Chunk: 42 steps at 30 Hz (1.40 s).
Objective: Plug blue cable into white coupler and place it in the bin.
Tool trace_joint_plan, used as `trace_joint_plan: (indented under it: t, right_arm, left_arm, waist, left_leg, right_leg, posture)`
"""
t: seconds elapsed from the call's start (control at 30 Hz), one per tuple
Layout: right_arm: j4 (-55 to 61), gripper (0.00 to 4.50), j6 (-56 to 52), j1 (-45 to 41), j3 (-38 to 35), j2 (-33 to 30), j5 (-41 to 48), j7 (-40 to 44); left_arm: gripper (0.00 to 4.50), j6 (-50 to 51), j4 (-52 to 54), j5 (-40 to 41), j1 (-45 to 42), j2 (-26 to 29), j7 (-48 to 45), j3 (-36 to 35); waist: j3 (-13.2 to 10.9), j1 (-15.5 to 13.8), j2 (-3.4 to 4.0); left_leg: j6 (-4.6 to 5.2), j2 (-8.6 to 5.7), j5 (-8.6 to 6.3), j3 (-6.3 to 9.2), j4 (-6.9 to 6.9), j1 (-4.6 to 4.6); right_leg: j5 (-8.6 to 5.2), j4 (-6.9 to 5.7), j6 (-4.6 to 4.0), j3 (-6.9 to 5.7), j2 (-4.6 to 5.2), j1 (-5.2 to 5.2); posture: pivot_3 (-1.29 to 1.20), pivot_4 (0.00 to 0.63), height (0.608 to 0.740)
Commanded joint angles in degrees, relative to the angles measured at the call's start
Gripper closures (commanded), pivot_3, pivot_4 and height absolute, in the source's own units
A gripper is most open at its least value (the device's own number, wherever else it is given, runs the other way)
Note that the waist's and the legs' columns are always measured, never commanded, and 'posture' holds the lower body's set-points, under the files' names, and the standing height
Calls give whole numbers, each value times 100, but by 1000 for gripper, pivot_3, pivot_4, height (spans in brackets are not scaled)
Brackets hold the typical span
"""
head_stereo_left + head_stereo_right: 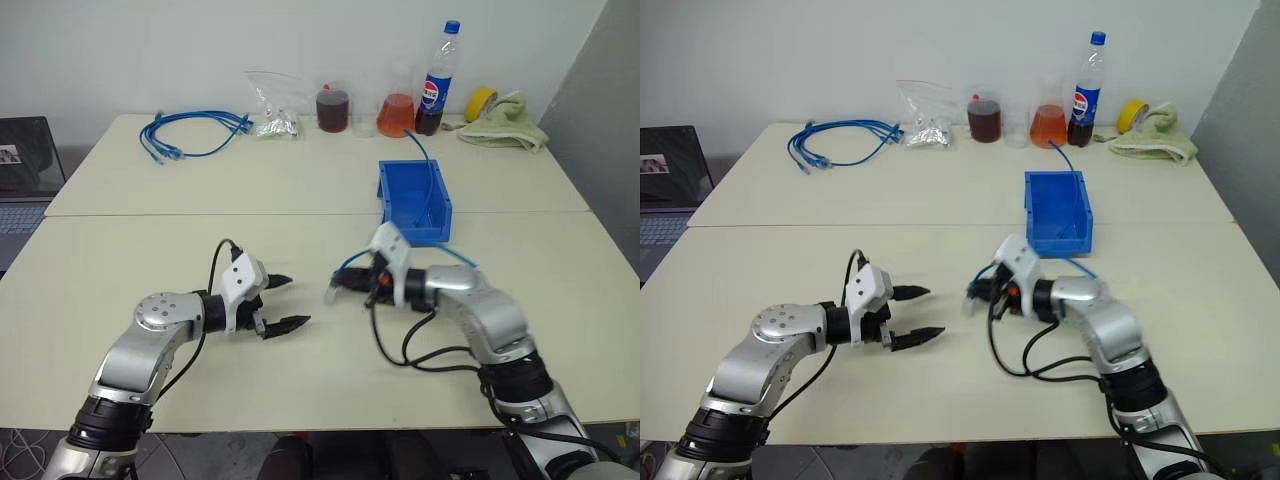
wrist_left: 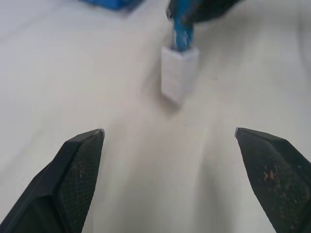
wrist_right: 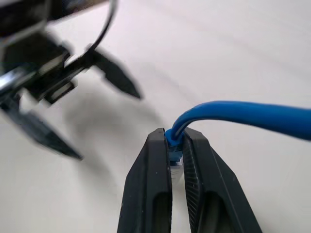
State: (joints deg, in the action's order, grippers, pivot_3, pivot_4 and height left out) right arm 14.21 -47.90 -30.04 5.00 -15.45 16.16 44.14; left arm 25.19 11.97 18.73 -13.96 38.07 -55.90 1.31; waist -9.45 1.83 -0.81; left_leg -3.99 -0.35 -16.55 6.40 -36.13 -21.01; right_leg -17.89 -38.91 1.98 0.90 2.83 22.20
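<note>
table (image 1: pixel 300 190): two pale tops pushed together; the work sits near the front edge, spare items line the back by the wall.
bin (image 1: pixel 398 196): open top, at the middle of the table just beyond the right arm. It stands near enough that the joined pair needs only a short carry, I judge.
cable (image 1: pixel 437 190): one end lies inside the bin and leans out over its back wall; the rest runs out over the front lip and down to the right gripper. With part of it already in the bin, mainly the plugged end is left to go in.
right gripper (image 3: pixel 177 145): clamped on the cable just behind its plug, pointing toward the left arm. Gripping that close to the end keeps the plug stiff and aimed, likely the reason for the hold.
left gripper (image 1: pixel 284 302): fingers spread wide, nothing between them, facing the right gripper with a gap between the two. The wide jaws suggest it has no further hold to keep on the coupler.
coupler (image 2: pixel 178 72): hangs off the cable's end, above the table, in front of the left gripper and apart from its fingers. It looks seated on the plug, since nothing else carries it.
step: plugging looks done; the carry to the bin is what remains.
risk: the coupler hangs by the plug alone; a jerk could shake it off.
coil (image 1: pixel 190 134): spare blue cables at the back left, well apart from the work.
</note>
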Motion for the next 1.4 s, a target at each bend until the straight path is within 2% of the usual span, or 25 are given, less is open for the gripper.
trace_joint_plan:
  t: [0.03, 0.13, 0.3, 0.57, 0.93, 0.97, 1.0, 1.23, 1.33, 1.4]
  right_arm:
    - [361, 4437, -523, -295, -980, -18, 544, -522]
    - [157, 4437, -658, -567, -1531, -42, 742, -897]
    - [-1097, 4437, -327, -1500, -2173, -392, 793, -1272]
    - [-3485, 4437, 668, -2443, -2017, -551, 514, -1308]
    - [-5233, 4437, 1338, -3114, -1665, -502, 275, -1122]
    - [-5449, 3723, 1430, -3213, -1639, -515, 221, -1127]
    - [-5670, 3636, 1513, -3317, -1634, -531, 183, -1136]
    - [-7107, 2022, 2168, -4062, -1777, -722, -14, -1334]
    - [-7742, 1454, 2588, -4316, -1969, -862, -46, -1895]
    - [-8096, 847, 2922, -4428, -2098, -942, -87, -2414]
  left_arm:
    - [0, 317, 527, 189, -387, -193, 418, -101]
    - [0, 544, 532, 108, -697, -338, 718, -11]
    - [0, 818, 291, -85, -1531, -661, 1012, 395]
    - [0, 876, -386, -424, -2321, -1190, 1448, 757]
    - [0, 1017, -437, -522, -2634, -1655, 1863, 761]
    - [0, 1023, -440, -524, -2647, -1675, 1882, 769]
    - [0, 1028, -437, -524, -2654, -1691, 1893, 777]
    - [0, 1020, -443, -545, -2674, -1720, 1875, 801]
    - [0, 1012, -440, -554, -2658, -1704, 1854, 810]
    - [0, 999, -456, -561, -2656, -1701, 1842, 820]
  waist:
    - [-2, -8, -2]
    - [-5, -3, -2]
    - [-14, 1, -5]
    - [-15, 97, -5]
    - [-15, 120, -6]
    - [-15, 122, -6]
    - [-15, 123, -6]
    - [-15, 131, -6]
    - [-15, 132, -6]
    - [-15, 131, -6]
  left_leg:
    - [0, -2, 0, -2, 0, -1]
    - [2, -11, 0, -11, -1, -2]
    - [8, -9, -2, -31, -5, -1]
    - [2, -3, 2, -55, -1, -1]
    - [0, -5, 3, -68, -10, -4]
    - [0, -5, 3, -68, -11, -4]
    - [0, -5, 3, -68, -13, -4]
    - [-1, -6, 3, -70, -27, -9]
    - [-1, -7, 3, -70, -30, -11]
    - [-1, -8, 3, -71, -32, -13]
  right_leg:
    - [1, 1, 1, 0, 2, 0]
    - [2, 0, 3, -1, 0, -1]
    - [2, -5, 4, -3, -11, -2]
    - [2, -3, 3, 4, -17, -1]
    - [3, -5, 3, 7, -9, 1]
    - [3, -6, 3, 7, -9, 1]
    - [3, -5, 3, 7, -9, 1]
    - [3, -8, 4, 7, -6, 1]
    - [3, -8, 4, 7, -2, 0]
    - [4, -8, 4, 7, 0, 1]
  posture:
    - [0, 150, 740]
    - [0, 150, 740]
    - [0, 150, 740]
    - [0, 150, 740]
    - [0, 150, 740]
    - [0, 150, 740]
    - [0, 150, 740]
    - [0, 150, 740]
    - [0, 150, 740]
    - [0, 150, 740]
